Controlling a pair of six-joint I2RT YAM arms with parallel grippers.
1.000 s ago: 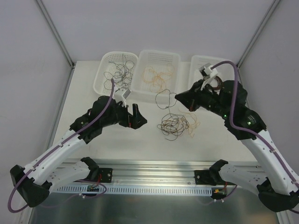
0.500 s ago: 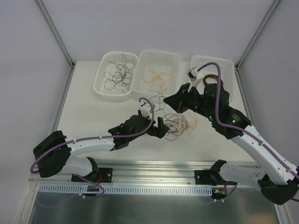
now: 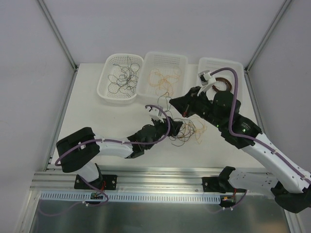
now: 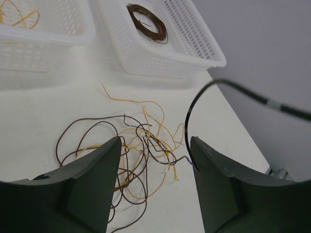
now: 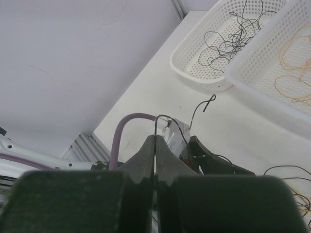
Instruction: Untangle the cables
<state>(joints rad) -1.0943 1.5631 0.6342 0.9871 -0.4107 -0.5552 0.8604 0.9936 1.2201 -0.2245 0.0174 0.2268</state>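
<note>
The cables (image 3: 188,130) lie as a loose tangle of brown and orange-yellow wire on the white table; the left wrist view shows them (image 4: 131,155) spread under my left gripper. My left gripper (image 3: 171,127) (image 4: 155,145) hangs just over the tangle's left side with its jaws apart and wire loops showing between them. A black cable (image 4: 243,89) arcs up from the tangle beside the right finger. My right gripper (image 3: 173,102) (image 5: 155,140) is raised above the tangle's upper left and is shut on that black cable (image 5: 165,115).
Three white baskets stand along the back. The left one (image 3: 103,85) holds black wires, the middle one (image 3: 165,55) orange wires, and the right one (image 3: 221,62) a wound brown coil (image 4: 147,22). The left arm's purple hose (image 5: 124,131) loops up close under my right gripper.
My left arm has swung right from the table's left-middle to the tangle and lowered over it, its jaws narrowing. My right gripper shifted slightly left, still pinching the black cable.
</note>
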